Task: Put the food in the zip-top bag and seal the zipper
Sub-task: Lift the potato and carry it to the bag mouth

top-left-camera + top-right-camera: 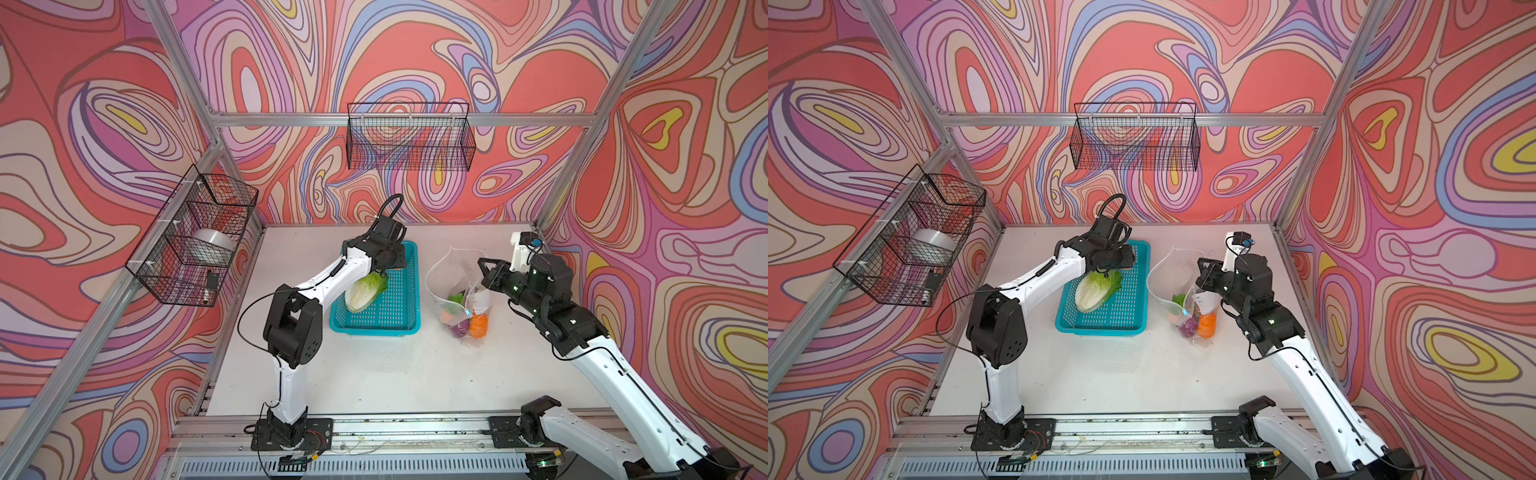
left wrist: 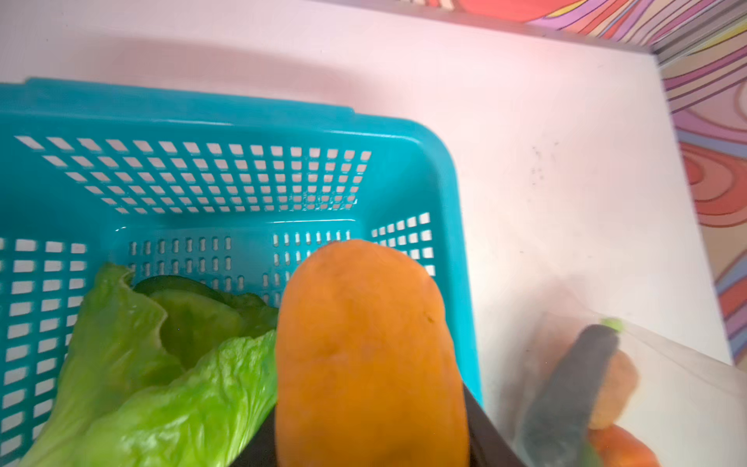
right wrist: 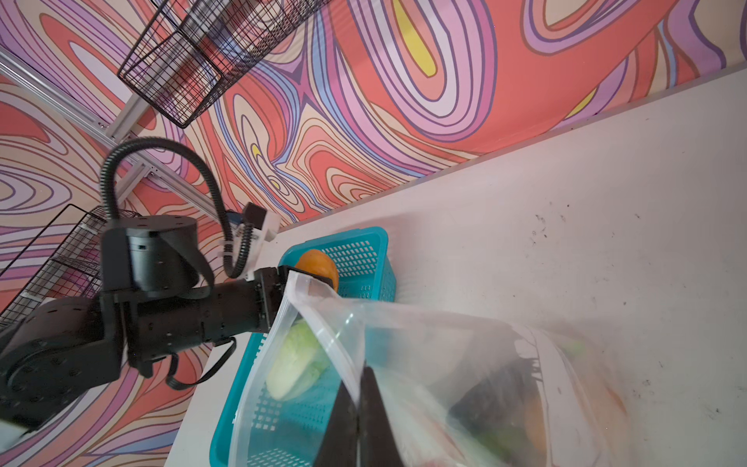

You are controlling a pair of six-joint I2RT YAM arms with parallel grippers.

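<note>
My left gripper (image 2: 372,444) is shut on a tan-orange potato (image 2: 364,356), held above the far end of the teal basket (image 1: 399,328). The potato (image 3: 319,265) also shows in the right wrist view. A green-white lettuce (image 1: 365,291) lies in the basket below it. To the basket's right stands the clear zip-top bag (image 1: 453,274), mouth up and open. My right gripper (image 3: 357,404) is shut on its rim near the zipper track. Inside the bag lie an orange pumpkin (image 1: 478,324), a purple onion (image 1: 457,332), green pieces (image 1: 456,298) and a dark eggplant (image 2: 574,384). The light-blue slider (image 1: 468,311) hangs at the bag's front edge.
A black wire basket (image 1: 409,137) hangs on the back wall. Another wire basket (image 1: 195,237) on the left wall holds a silver bowl. Aluminium frame posts and patterned walls close the white table (image 1: 374,374) on three sides.
</note>
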